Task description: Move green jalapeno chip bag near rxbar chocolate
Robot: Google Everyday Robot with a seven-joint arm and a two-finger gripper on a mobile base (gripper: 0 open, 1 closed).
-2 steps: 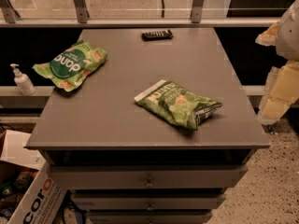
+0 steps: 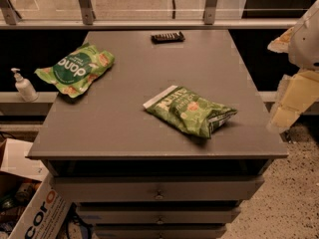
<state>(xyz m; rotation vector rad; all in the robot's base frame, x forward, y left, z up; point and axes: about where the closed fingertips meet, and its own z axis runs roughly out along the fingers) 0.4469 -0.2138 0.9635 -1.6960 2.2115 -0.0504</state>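
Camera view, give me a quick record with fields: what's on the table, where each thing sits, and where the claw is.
table: grey top with drawers below
jalapeno chip bag: lying flat, right of the middle, white end strip pointing left
chocolate bar: at the far edge, near the middle
brighter green bag: on the left side of the top
pump bottle: on a ledge left of the table
claw: at the right edge of the view, off the table's right side, holding nothing
task state: bag and bar well apart, bag not yet moved
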